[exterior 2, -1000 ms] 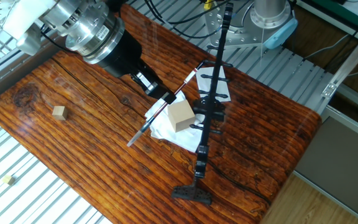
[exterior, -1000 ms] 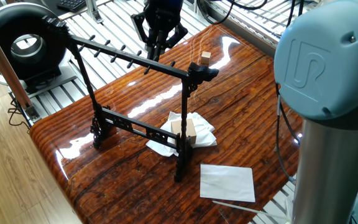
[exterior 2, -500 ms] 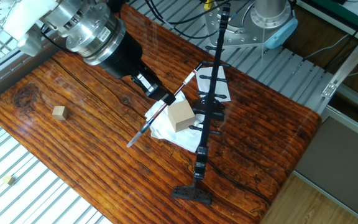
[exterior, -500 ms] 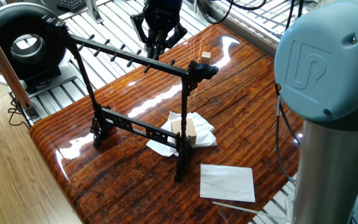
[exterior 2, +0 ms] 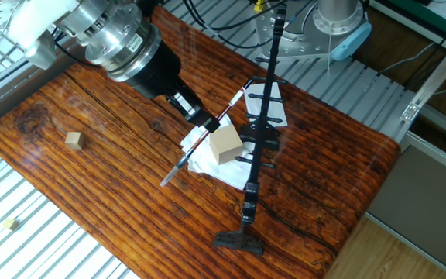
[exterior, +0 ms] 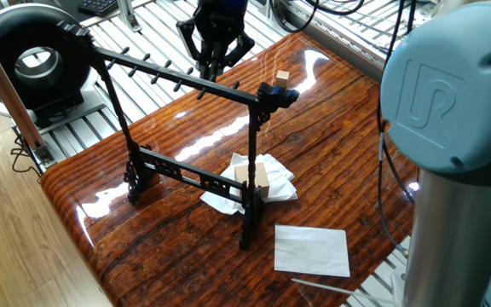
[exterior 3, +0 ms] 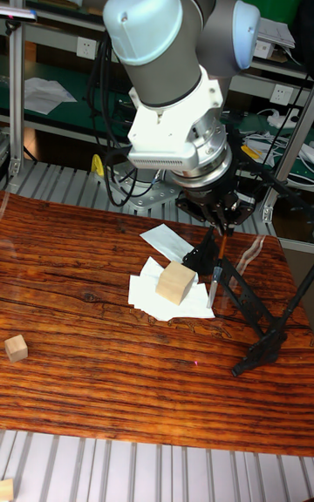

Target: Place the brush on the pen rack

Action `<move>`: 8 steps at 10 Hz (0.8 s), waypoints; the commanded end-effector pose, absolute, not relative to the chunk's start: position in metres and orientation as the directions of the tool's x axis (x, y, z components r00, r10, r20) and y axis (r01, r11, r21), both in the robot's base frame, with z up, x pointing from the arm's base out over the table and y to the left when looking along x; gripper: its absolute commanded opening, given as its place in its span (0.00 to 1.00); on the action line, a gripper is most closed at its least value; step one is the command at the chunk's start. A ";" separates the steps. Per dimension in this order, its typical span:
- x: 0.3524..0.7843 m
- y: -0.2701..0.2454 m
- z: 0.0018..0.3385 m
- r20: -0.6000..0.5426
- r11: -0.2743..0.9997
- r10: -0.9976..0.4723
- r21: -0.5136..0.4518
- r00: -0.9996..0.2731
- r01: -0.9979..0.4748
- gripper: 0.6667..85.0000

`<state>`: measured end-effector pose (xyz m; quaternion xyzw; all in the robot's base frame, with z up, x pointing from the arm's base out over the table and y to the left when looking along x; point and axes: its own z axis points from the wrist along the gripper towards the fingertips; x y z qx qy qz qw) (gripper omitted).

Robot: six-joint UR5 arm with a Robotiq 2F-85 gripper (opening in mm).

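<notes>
Brush held in gripper, up near the rack's top bar.

Gripper (exterior 2: 207,122) clamped on the brush (exterior 2: 196,145), fingers pinching the shaft partway along; brush slanted, one end toward the pen rack (exterior 2: 258,143), tip end out over the bare wood table (exterior 2: 91,178). From the tall fixed view, brush (exterior 3: 215,268) hanging nearly vertical below the gripper (exterior 3: 220,227), just beside the rack's (exterior 3: 253,310) frame; contact with a peg not discernible. From the one fixed view, gripper (exterior: 210,64) just behind the peg-lined top bar of the pen rack (exterior: 177,81). Large wooden block (exterior 2: 225,143) resting on crumpled white paper (exterior 2: 207,159) beside the rack's lower crossbar. Small wooden cube (exterior 2: 73,139) well apart on the table. Flat white sheet (exterior: 311,250) near the rack's foot.
</notes>
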<state>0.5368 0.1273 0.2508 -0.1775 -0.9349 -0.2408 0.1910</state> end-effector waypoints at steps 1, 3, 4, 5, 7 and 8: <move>0.532 0.126 0.254 0.431 0.840 0.206 0.383 -0.879 0.385 0.01; 0.534 0.127 0.254 0.417 0.841 0.210 0.385 -0.884 0.381 0.01; 0.534 0.126 0.254 0.416 0.842 0.211 0.381 -0.884 0.381 0.01; 0.535 0.126 0.254 0.415 0.842 0.212 0.382 -0.885 0.381 0.01; 0.537 0.129 0.255 0.399 0.838 0.208 0.398 -0.893 0.373 0.09; 0.538 0.128 0.254 0.384 0.844 0.198 0.401 -0.902 0.356 0.14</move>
